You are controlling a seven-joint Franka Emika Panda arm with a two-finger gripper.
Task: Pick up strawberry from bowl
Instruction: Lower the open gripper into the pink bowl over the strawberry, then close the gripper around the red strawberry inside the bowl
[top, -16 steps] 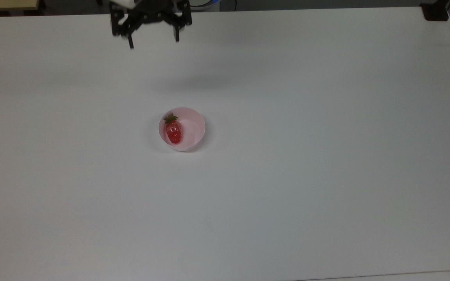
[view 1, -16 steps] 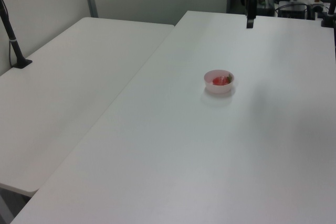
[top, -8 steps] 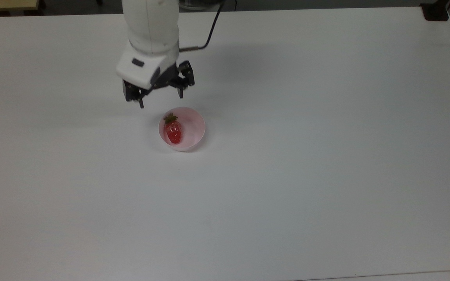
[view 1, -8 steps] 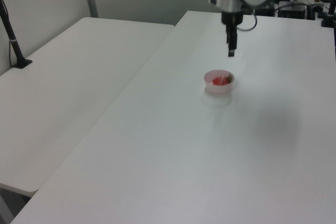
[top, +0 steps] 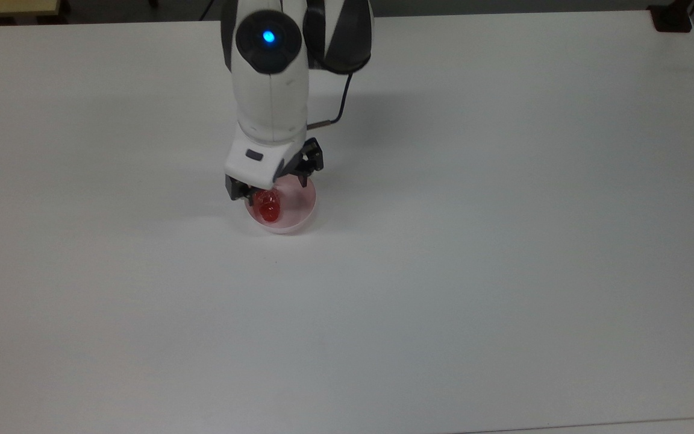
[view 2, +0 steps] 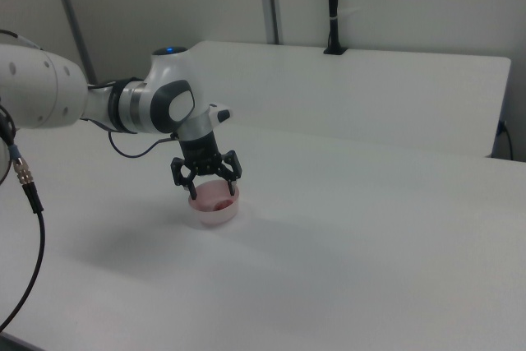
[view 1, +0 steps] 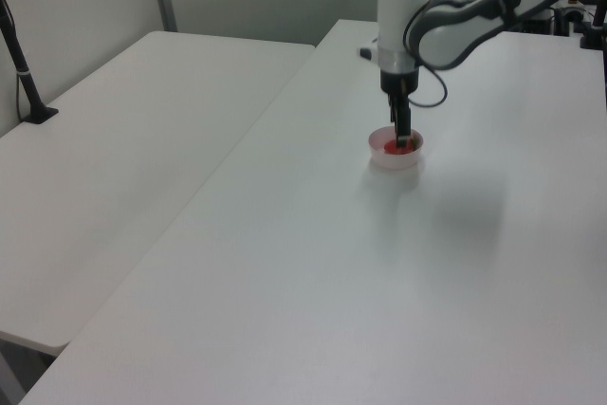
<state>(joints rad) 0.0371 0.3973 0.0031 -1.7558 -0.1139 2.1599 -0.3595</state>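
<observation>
Three views carry this moment. From the top view, the black two-finger gripper (top: 270,188) on the white arm, which half a second ago hung over bare desk short of the bowl and a full second ago sat at the desk's far edge, now stands over the small round pale pink plastic bowl (top: 299,218), its jaws spread apart to either side of the bowl's upper half. Nothing is gripped yet. The small glossy red toy strawberry (top: 268,207) lies where it lay before, against the bowl's wall on the top view's left. Its long axis runs up and down the picture, red tip toward the bottom edge; the green cap end now sits under the gripper body. I judge the approach nearly done, with the closing and the lift left.

From the left view, the gripper (view 1: 402,140) reaches down to the bowl (view 1: 395,161) rim, and a patch of red strawberry (view 1: 390,147) shows beside it; its direction cannot be read.

From the right view, the gripper (view 2: 207,184) straddles the bowl (view 2: 215,214) with fingers wide, and the strawberry (view 2: 221,202) is a reddish patch inside, on the white desk (view 2: 353,244).
</observation>
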